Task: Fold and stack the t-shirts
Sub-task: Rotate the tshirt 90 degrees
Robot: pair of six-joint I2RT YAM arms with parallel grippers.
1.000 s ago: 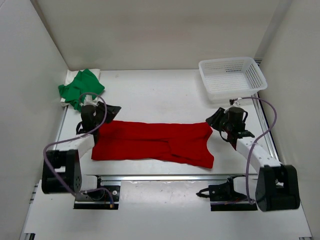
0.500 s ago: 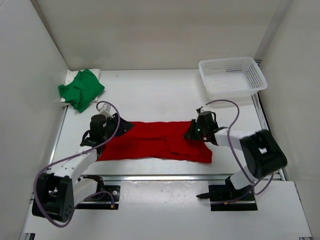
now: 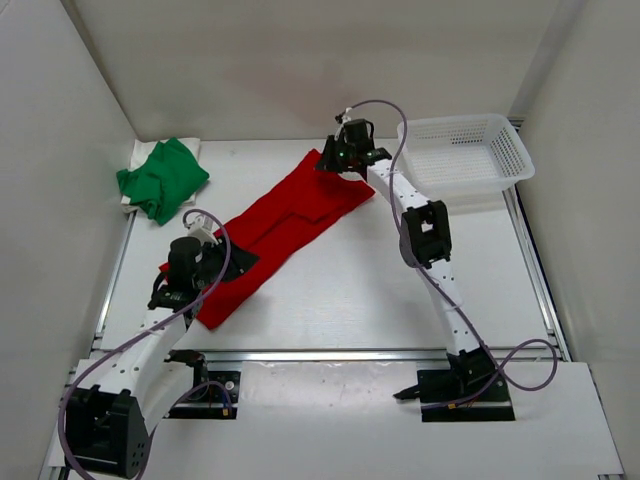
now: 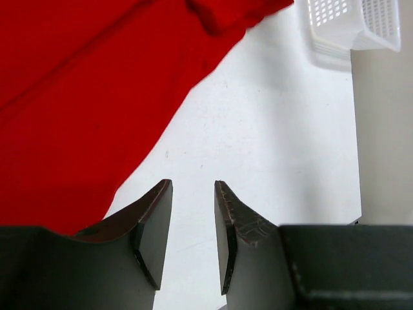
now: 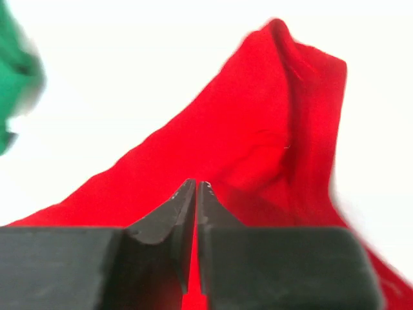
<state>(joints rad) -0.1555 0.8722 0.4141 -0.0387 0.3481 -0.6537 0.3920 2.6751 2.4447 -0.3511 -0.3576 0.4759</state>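
Red t-shirt [image 3: 285, 220] tight in right hand [image 5: 195, 186]; left hand [image 4: 193, 185] agape.

The left arm [image 3: 150, 330] and the right arm [image 3: 450, 300] are being seen as white tubular links joined by black motor housings. A lilac cable [image 3: 380, 101] is being carried along each in loose loops. Dark grey, wedge-shaped fingers [image 4: 248, 229] are being shown, faintly scratched.

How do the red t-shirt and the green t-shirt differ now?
The red t-shirt lies stretched in a diagonal band; the green t-shirt is bunched in the far left corner. The right gripper holds the red one; none touches the green one. Both are plain cloth.
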